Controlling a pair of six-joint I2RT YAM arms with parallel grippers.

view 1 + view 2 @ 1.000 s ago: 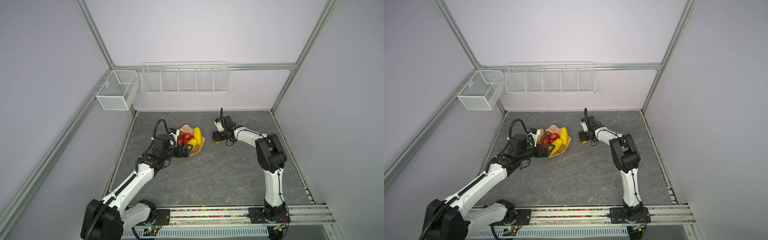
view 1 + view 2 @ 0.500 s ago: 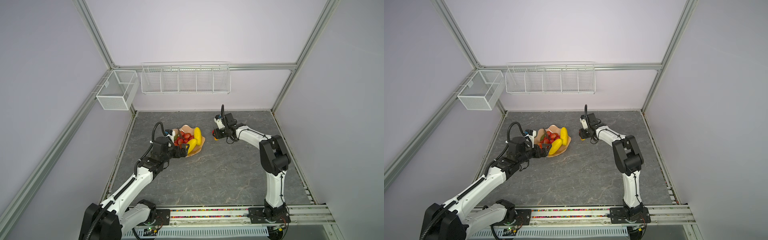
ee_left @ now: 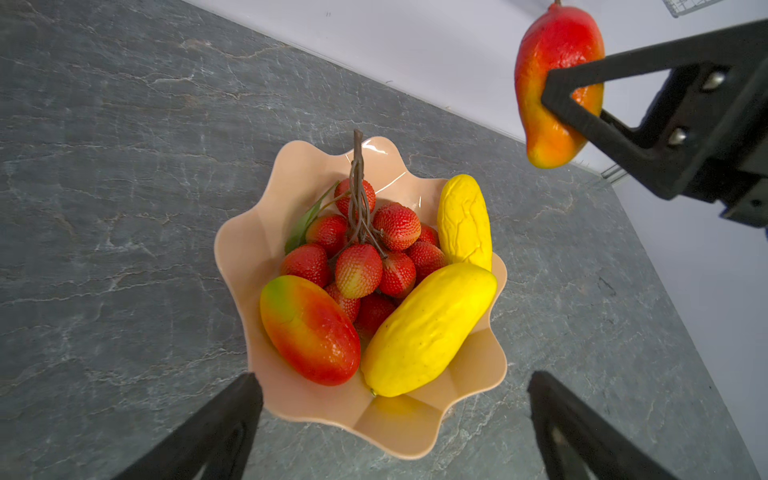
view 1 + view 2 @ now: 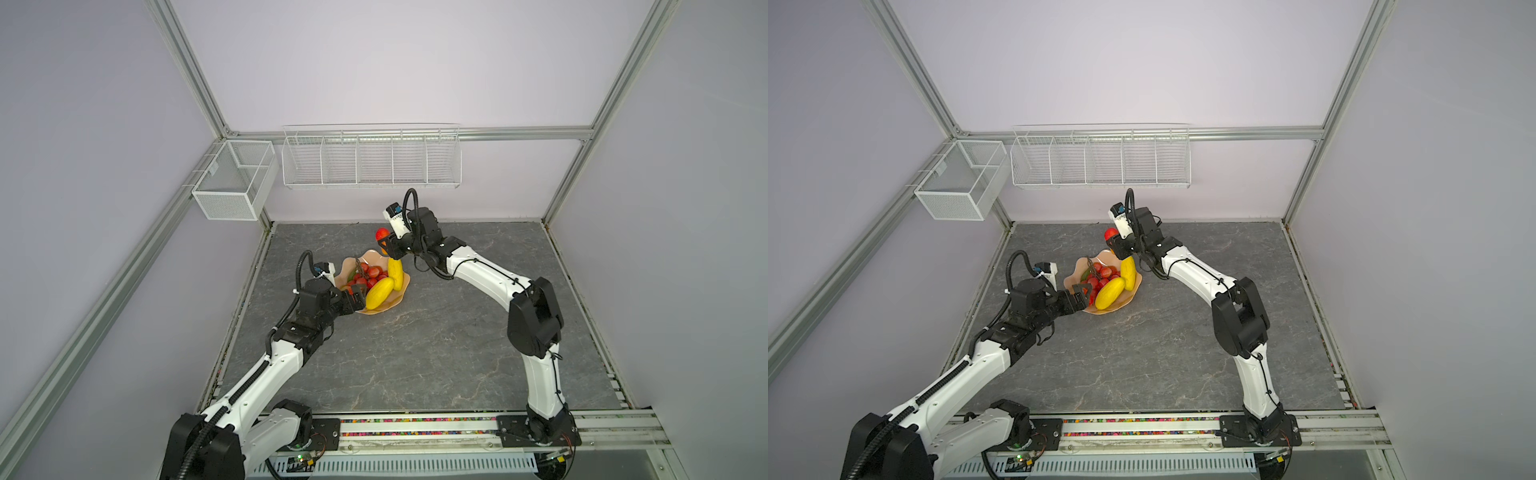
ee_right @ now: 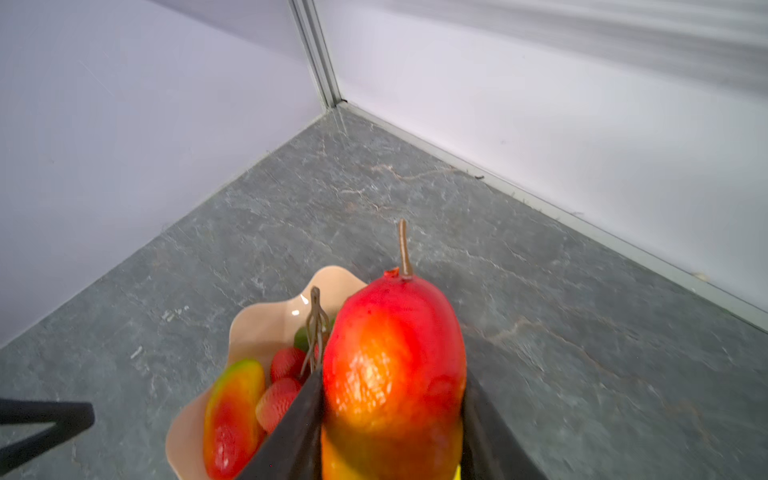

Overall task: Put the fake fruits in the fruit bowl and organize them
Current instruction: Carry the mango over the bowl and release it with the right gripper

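**Four fake fruits in the fruit bowl, a fifth held above it**

The peach fruit bowl (image 4: 348, 267) (image 4: 1105, 311) (image 3: 249, 249) sits left of centre in both top views. It holds a red bunch (image 3: 361, 257), two yellow fruits (image 3: 465, 220) (image 3: 428, 328) and a red-orange mango (image 3: 309, 328). The second mango (image 4: 381, 234) (image 4: 1110, 233) (image 5: 395, 361) is in the air, just past the bowl's upper rim in the frame, clamped across its lower half by the right fingers (image 5: 291, 440) (image 3: 623, 66). The bowl stands on a grey marbled desk (image 4: 415, 340), enclosed by pale lilac walls and aluminium posts. White wire baskets (image 4: 370, 160) hang on the back wall. The right arm rises from the lower-right rail, bends at the elbow and stretches to the upper left. The left arm comes from the lower left, and its left fingers (image 4: 355, 297) (image 3: 216, 432) are spread wide, holding nothing, at the bowl's lower-left edge.
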